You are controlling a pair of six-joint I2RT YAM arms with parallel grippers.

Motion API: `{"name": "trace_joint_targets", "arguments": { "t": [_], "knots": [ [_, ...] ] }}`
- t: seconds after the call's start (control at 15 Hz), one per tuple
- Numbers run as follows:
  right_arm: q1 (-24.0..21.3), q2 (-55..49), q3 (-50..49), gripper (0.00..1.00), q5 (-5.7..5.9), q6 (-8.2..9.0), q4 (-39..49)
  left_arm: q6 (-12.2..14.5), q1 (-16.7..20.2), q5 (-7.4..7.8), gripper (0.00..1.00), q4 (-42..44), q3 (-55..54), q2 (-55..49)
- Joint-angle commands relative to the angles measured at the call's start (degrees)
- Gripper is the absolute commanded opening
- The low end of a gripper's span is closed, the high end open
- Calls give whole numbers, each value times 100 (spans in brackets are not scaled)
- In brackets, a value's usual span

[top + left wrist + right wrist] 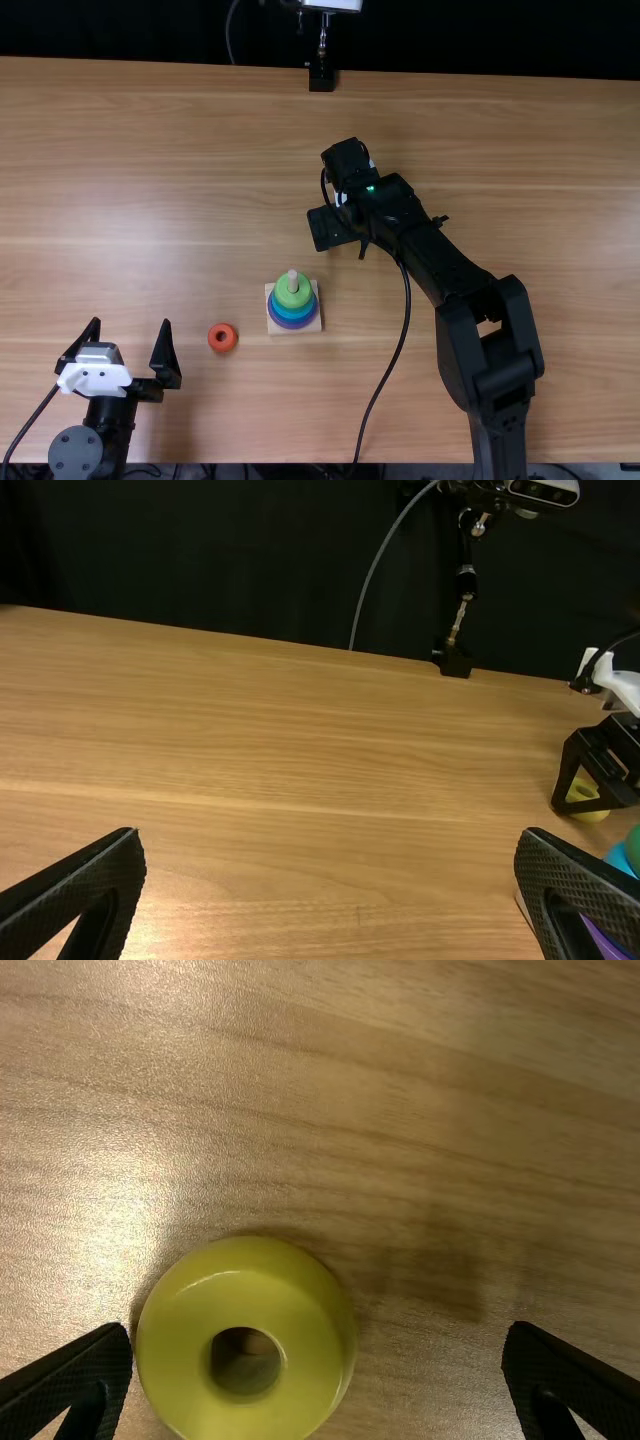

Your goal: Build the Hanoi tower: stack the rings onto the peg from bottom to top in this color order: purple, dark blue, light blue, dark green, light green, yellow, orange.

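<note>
In the top view my left gripper (130,350) stands open at the near left, and its fingers (75,895) are wide apart in the left wrist view. My right gripper (335,230) is beyond the peg base. In the right wrist view the yellow ring (245,1330) lies flat between the spread fingers of my right gripper (318,1350), closer to one of them. The peg (293,281) holds a light green ring (292,292) on top, with blue rings and a purple ring (292,323) beneath. An orange ring (222,337) lies left of the base.
The square peg base (296,328) stands on the wooden table (160,180). My right arm reaches diagonally over the table's right half, its cable hanging near the base. A black stand (321,78) is at the far edge.
</note>
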Motion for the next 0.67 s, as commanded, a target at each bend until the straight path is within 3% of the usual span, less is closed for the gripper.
{"name": "trace_joint_targets", "arguments": {
  "t": [0.0,0.2,0.33,0.4,0.47,0.6],
  "knots": [
    [29,87,5,100,106,34,7,-2,-33,61,100,27,-174,-62],
    [29,78,41,96,106,87,7,-2,-33,61,100,27,-174,-62],
    [29,78,32,33,75,76,28,-2,-33,72,100,27,-174,-62],
    [38,69,32,9,75,55,7,-2,-33,61,100,27,-174,-62],
    [29,78,23,0,64,34,-3,-12,-33,72,100,27,-174,-62],
    [38,78,14,0,32,34,-3,-12,-33,61,100,27,-174,-62]
  ]
}}
